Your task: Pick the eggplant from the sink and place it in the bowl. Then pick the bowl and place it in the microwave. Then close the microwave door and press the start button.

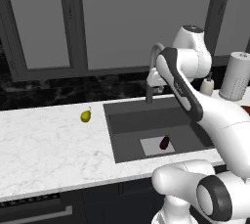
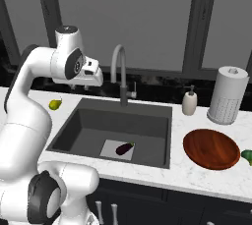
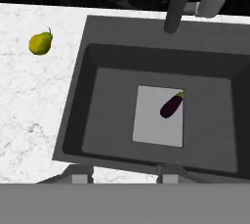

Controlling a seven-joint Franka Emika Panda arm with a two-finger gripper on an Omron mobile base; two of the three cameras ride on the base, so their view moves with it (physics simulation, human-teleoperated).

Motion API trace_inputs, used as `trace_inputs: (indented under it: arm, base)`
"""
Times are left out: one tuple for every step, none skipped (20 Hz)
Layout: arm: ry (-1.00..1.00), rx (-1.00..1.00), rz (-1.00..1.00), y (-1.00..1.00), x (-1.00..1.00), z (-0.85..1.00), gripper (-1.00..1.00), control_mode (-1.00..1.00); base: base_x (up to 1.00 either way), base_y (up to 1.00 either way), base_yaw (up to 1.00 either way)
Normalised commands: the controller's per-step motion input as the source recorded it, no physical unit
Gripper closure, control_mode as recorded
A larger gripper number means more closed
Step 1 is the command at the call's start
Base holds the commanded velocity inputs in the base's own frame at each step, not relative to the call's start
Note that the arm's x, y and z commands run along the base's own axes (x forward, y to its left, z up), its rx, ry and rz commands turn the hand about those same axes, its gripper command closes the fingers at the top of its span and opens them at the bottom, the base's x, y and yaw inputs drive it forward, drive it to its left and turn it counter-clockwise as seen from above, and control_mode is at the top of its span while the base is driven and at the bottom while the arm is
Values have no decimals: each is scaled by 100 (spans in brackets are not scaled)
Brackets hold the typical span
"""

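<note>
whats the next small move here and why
Probably lower the gripper straight down toward the eggplant: it lies untouched on the light square at the bottom of the sink, the hand hangs well above it, and the bowl sits empty.

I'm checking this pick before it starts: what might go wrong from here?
1. The eggplant is small and glossy, lying tilted on the light square in the sink; the fingers could slip off it.
2. The faucet arches over the basin beside the gripper, so the descent risks a bump.
3. The pear on the counter could be mistaken for the target.
</note>
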Motion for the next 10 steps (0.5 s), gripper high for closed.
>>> trace_inputs:
  arm:
    - [-2, 0, 0, 1, -11, 0, -100, -100]
    - [-13, 0, 0, 0, -52, 0, -100, -100]
    - [0, 0, 0, 0, -71, -2, -100, -100]
    - [0, 0, 0, 0, -100, -25, -100, -100]
    - [27, -3, 0, -6, -71, -70, -100, -100]
    - [19, -3, 0, -16, -81, -79, -100, -100]
    - [23, -4, 0, -26, -42, -94, -100, -100]
    - [37, -3, 0, -47, 0, -100, -100, -100]
    - [32, -2, 0, -56, 0, -100, -100, -100]
    - [22, 0, 0, -73, 0, -100, -100, -100]
  base:
    - [0, 0, 0]
    - [0, 0, 0]
    - [0, 0, 0]
    - [0, 0, 0]
    - [0, 0, 0]
    - [0, 0, 0]
    - [0, 0, 0]
    - [0, 0, 0]
    - [0, 0, 0]
    - [0, 0, 0]
